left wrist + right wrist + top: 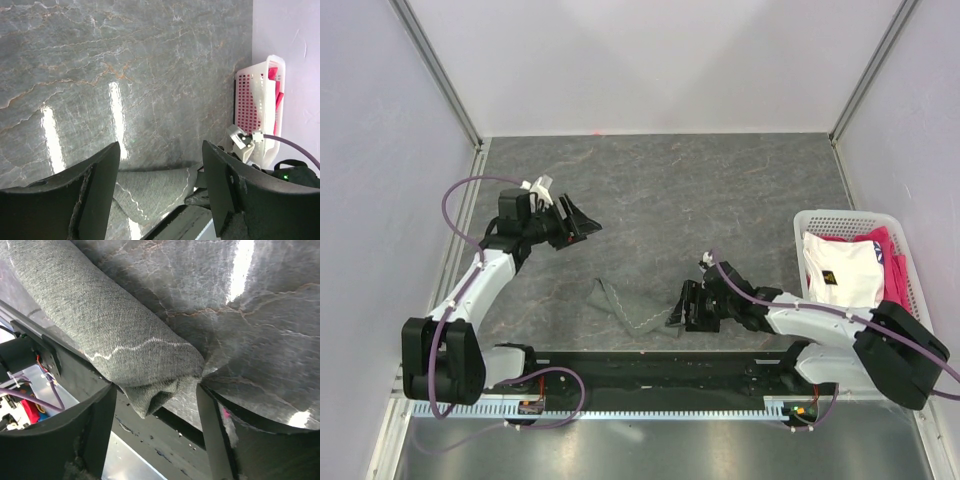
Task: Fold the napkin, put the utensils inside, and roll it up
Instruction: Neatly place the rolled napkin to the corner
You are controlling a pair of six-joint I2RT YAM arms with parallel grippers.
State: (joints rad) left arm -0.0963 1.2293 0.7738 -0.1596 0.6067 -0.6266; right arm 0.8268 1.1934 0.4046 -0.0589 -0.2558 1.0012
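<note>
Your napkin point(630, 312) lies in a loose, rumpled grey fold on the surface point(720, 180), close to the near edge and about midway along it, slanting from upper left to lower right in the top view. A pale wavy hem line point(145, 343) runs across the napkin near its right end, where the cloth tapers to a folded tip.

Your right tool point(155, 390) sits low at that right end, one finger on each side of the tip. The fingers point(215, 430) stand apart and the cloth nearly fills the gap between them. You cannot tell from these views whether they are pressing the napkin or only bracketing it.

Your left tool point(582, 222) hangs over the far-left part of the surface, well apart from the napkin. Its jaws are spread wide with nothing between them.

Against the right edge stands a white plastic basket point(840, 214) holding a white fabric point(840, 272) and a pink fabric point(888, 248).
</note>
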